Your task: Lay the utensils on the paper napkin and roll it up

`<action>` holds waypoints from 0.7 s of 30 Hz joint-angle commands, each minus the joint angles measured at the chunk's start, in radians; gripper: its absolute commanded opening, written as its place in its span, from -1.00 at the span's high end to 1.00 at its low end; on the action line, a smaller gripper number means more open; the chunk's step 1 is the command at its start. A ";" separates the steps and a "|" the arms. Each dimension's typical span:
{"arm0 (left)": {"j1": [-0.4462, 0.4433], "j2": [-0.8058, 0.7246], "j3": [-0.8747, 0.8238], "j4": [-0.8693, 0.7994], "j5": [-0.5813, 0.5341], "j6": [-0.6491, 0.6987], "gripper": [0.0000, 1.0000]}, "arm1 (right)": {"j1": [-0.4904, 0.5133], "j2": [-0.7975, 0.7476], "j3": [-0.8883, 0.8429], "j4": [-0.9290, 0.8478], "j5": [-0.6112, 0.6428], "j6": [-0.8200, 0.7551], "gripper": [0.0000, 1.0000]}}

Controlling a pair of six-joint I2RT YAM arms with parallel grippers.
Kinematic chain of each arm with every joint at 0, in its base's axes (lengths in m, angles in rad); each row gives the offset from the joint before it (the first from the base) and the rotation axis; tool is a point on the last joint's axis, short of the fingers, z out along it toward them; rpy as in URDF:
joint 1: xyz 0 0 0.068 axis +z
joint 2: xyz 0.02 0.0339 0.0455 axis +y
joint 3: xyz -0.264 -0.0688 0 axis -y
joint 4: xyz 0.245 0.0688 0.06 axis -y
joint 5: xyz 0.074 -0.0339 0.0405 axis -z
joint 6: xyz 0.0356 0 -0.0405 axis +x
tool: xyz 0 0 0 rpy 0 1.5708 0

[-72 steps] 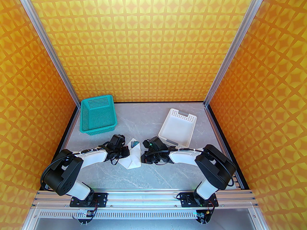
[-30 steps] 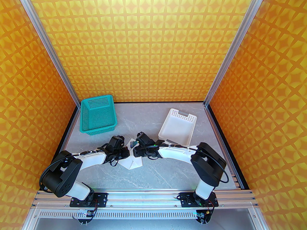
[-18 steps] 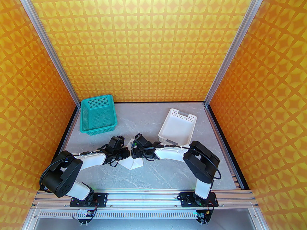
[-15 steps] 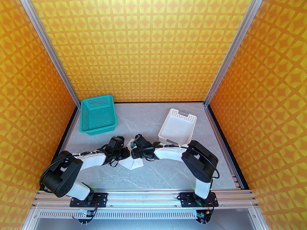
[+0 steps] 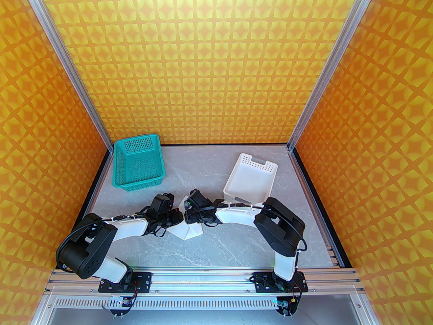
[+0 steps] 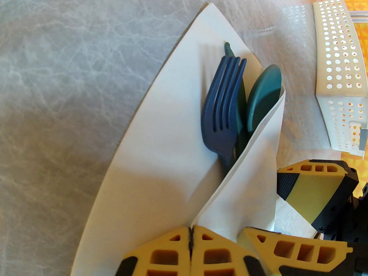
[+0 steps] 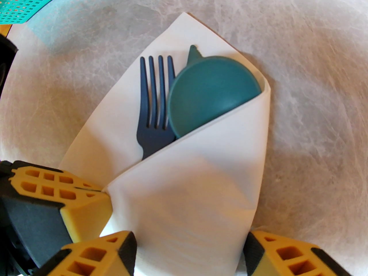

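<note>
The white paper napkin [image 7: 195, 188] lies on the table with its right flap folded over the utensils. The dark blue fork [image 7: 153, 108], the teal spoon [image 7: 212, 93] and the knife's tip [image 7: 194, 52] stick out of the fold. My left gripper [image 6: 191, 237] is shut, pinching the paper napkin [image 6: 161, 142] where the flap's edge ends. My right gripper [image 7: 189, 257] is open, its fingers either side of the folded lower part. From above, the left gripper [image 5: 178, 217] and the right gripper [image 5: 187, 217] nearly touch over the napkin [image 5: 187, 231].
A teal perforated basket [image 5: 138, 163] stands at the back left. A white perforated tray [image 5: 250, 181] sits at the back right, close behind the right forearm. Grey marbled table surrounds the napkin.
The right arm swung left from beside the napkin to over it, ending against the left gripper. The left gripper stayed at the napkin's left side.
</note>
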 commanded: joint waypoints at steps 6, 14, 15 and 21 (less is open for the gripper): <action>0.014 0.003 -0.055 -0.049 0.006 -0.015 1.00 | 0.041 0.029 0.011 -0.034 0.022 0.008 -0.34; 0.036 0.012 -0.095 0.021 0.049 -0.035 1.00 | 0.058 0.008 0.029 -0.075 0.072 -0.019 -0.43; 0.037 0.014 -0.096 0.026 0.053 -0.037 1.00 | 0.060 0.007 0.031 -0.075 0.075 -0.020 -0.44; 0.037 0.017 -0.099 0.031 0.059 -0.037 1.00 | 0.071 0.021 0.054 -0.102 0.107 -0.033 -0.45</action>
